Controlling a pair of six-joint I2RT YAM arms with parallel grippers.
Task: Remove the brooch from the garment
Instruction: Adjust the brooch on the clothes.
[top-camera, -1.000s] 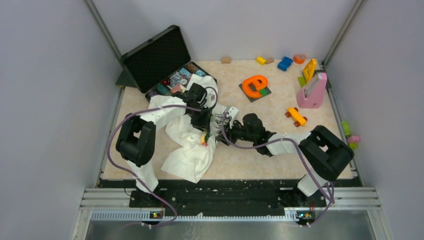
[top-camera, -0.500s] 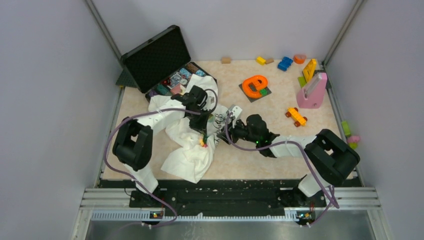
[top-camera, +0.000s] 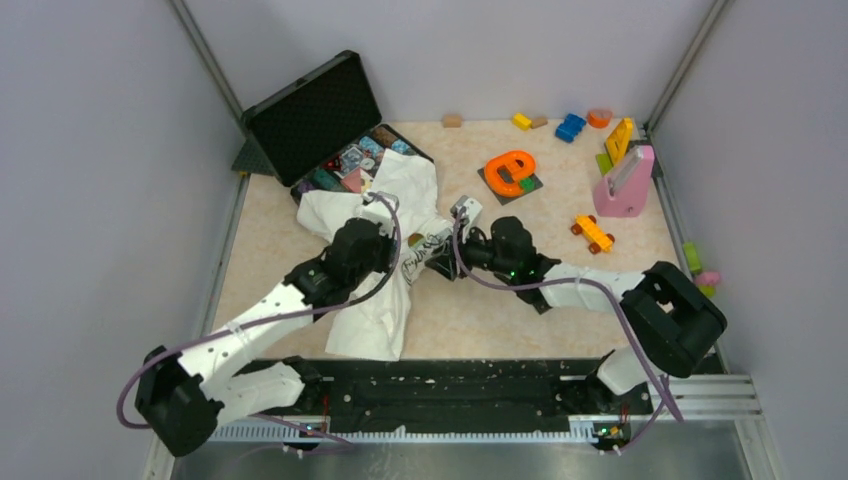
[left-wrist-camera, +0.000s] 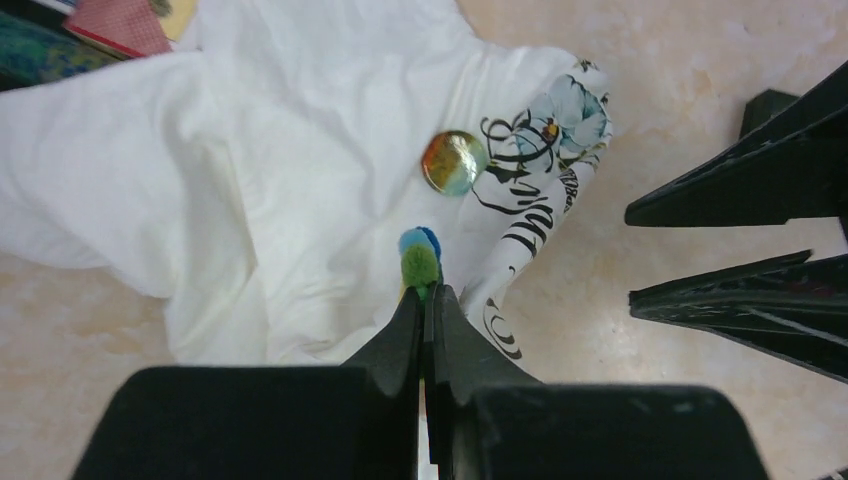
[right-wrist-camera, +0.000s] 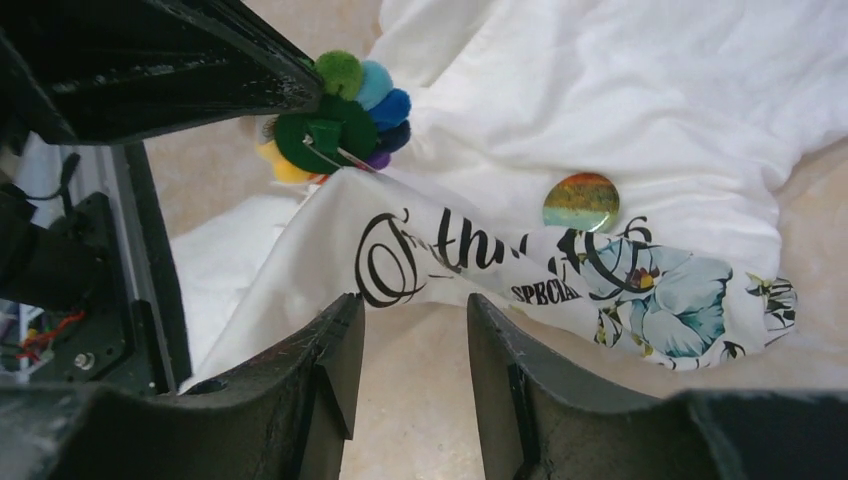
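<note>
Left fingers (left-wrist-camera: 400, 345) pressed together, pinching brooch (left-wrist-camera: 420, 258) over white shirt (left-wrist-camera: 250, 150); right fingers (right-wrist-camera: 335, 370) spread, gripping nothing. Only from right wrist: brooch's green backing and pin, right at printed hem. From above, too small to tell.

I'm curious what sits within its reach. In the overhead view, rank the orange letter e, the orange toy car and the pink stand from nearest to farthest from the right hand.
1. orange letter e, beyond the right hand, toward the back.
2. orange toy car, off to its right.
3. pink stand, farthest right, further back than the car.
</note>
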